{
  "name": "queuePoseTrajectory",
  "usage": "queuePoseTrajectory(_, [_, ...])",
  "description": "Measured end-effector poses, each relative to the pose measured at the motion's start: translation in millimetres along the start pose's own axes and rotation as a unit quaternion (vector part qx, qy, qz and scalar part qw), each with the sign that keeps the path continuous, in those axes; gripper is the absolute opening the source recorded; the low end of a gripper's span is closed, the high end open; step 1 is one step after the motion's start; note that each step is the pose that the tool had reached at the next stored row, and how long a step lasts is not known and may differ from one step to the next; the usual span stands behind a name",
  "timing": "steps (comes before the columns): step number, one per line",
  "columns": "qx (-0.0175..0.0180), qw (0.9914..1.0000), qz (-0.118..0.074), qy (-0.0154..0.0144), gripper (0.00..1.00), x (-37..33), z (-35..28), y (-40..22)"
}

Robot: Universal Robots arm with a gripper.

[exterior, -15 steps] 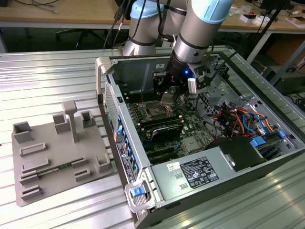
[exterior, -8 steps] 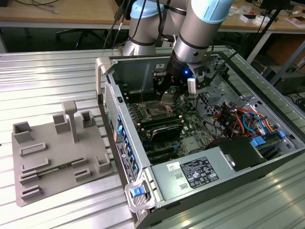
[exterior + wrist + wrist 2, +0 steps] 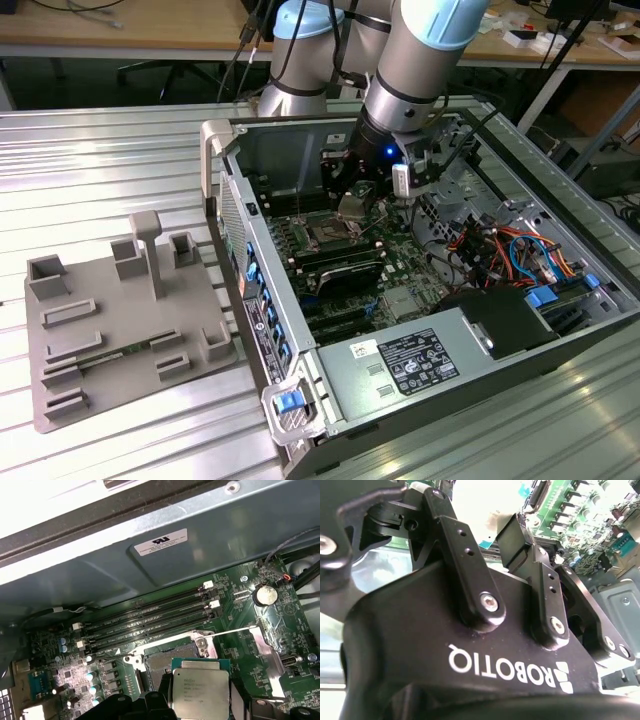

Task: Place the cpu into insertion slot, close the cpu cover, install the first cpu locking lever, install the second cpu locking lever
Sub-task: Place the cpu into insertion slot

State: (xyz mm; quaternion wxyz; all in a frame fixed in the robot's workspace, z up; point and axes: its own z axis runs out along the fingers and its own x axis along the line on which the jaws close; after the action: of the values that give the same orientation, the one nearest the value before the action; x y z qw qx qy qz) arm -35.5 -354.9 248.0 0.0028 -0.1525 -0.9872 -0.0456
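First wrist view: the chip (image 3: 200, 689) (silver top, teal-green rim) sits clamped between the dark fingers (image 3: 155, 705) of the pincer, one finger at each side edge, and one of its edges runs off the picture. It overlaps a corner of the socket (image 3: 159, 664), a bare dark square with a silver rim; how high the chip hangs above it I cannot tell. Long black memory slots (image 3: 150, 616) run just beside the socket's far edge, and a thin wire lever (image 3: 227, 631) lies near the rim. In the second wrist view the pincer (image 3: 472, 515) stands narrow around a glare-washed patch. In the exterior view the arm (image 3: 430, 50) reaches into the open computer case (image 3: 235, 225) on the bench (image 3: 100, 150). Cables (image 3: 500, 245) crowd the exterior view's right of the pincer, and a grey tray (image 3: 120, 330) lies well apart at the exterior view's left.
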Motion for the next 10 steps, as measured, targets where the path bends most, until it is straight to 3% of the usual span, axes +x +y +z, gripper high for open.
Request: queuePoseTrajectory(10, [-0.0003, 0.99983, 0.018, -0.0016, 0.55, 0.0, 0.3, 0.0])
